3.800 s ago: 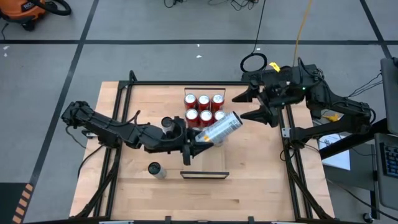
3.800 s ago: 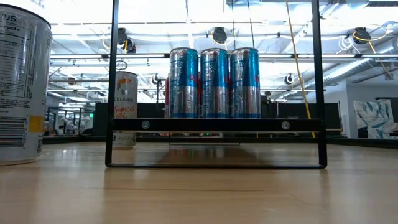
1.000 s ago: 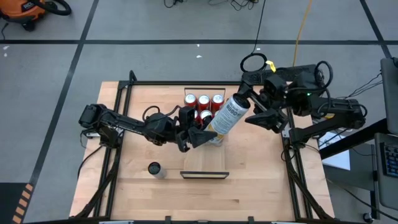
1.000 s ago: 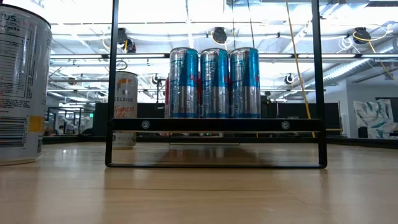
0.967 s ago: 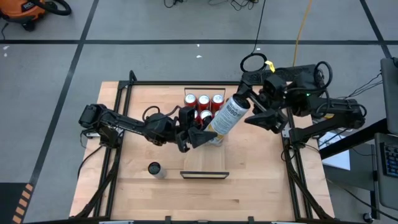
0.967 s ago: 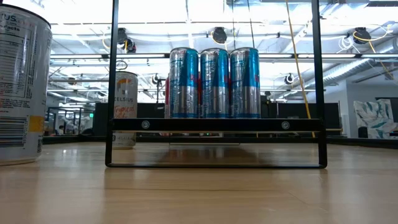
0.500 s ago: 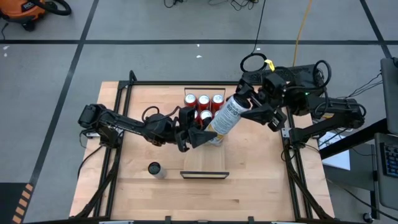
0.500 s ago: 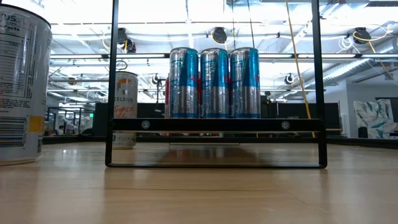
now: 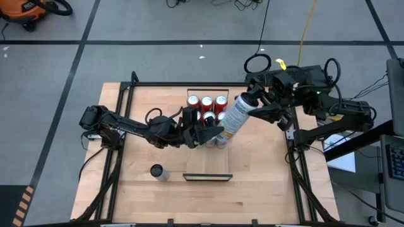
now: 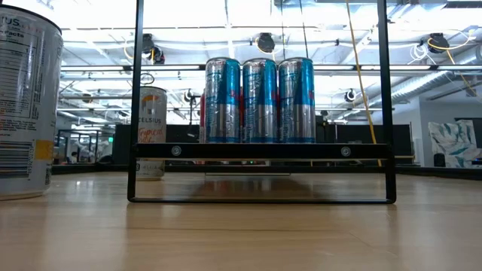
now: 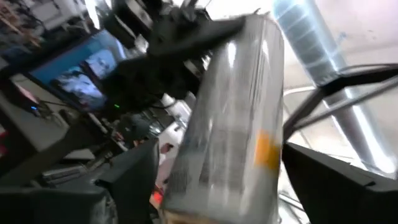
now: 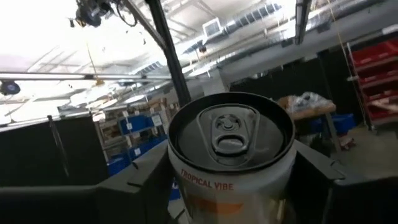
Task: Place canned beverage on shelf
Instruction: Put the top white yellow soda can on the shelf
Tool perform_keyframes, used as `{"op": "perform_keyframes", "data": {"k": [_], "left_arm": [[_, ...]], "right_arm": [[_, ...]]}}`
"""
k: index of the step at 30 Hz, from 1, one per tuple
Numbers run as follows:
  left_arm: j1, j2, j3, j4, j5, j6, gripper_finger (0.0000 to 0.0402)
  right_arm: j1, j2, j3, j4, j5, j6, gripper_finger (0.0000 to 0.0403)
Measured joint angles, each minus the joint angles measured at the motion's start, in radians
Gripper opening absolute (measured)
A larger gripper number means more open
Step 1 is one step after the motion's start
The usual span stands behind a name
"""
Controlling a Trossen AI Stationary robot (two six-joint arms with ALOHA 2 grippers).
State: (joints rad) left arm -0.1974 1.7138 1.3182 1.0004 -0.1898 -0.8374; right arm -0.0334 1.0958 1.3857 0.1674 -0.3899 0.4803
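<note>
In the low view a large white can (image 10: 22,105) with a printed nutrition panel stands closest on the wooden tabletop (image 10: 241,233), at the near left edge. Behind it a black wire frame (image 10: 260,154) rises from the table, and through it three blue-and-silver cans (image 10: 260,99) stand side by side; a white Celsius can (image 10: 151,132) stands farther back to their left. From above, a small dark-topped can (image 9: 156,171) stands alone on the table's near left part, and the shelf (image 9: 208,165), a narrow light-wood board, runs from its near lip back to six silver-topped red cans (image 9: 206,107) in two rows of three at its far end. Over the middle of the shelf the tall white beverage can (image 9: 235,117) hangs tilted in the air, its base towards the left arm and its top towards the right arm. The left gripper (image 9: 211,133) is at the can's lower end with its fingers spread to either side of it; in the left wrist view a gap shows on each side of the can (image 11: 233,118), so it does not appear to clamp. The right gripper (image 9: 257,104) is closed around the can's upper end, its fingers pressed on both sides just below the pull-tab lid (image 12: 231,132).
</note>
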Motion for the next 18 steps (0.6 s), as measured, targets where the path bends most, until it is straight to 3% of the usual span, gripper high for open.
{"op": "perform_keyframes", "data": {"k": [4,10,14,18], "left_arm": [[0.001,0.000,0.000,-0.035,-0.037,0.001,0.0356],[0.000,0.000,0.000,-0.125,-0.105,0.003,0.0358],[-0.001,-0.019,0.000,-0.183,-0.157,0.010,0.0359],[-0.001,-0.069,-0.001,-0.262,-0.204,0.056,0.0359]], "right_arm": [[-0.005,-0.044,0.000,-0.109,0.000,0.001,0.0216],[0.002,-0.111,0.000,-0.384,0.120,0.019,0.0216],[0.018,-0.155,0.000,-0.562,0.141,-0.010,0.0216],[0.044,-0.210,-0.055,-0.596,0.132,-0.023,0.0216]]}}
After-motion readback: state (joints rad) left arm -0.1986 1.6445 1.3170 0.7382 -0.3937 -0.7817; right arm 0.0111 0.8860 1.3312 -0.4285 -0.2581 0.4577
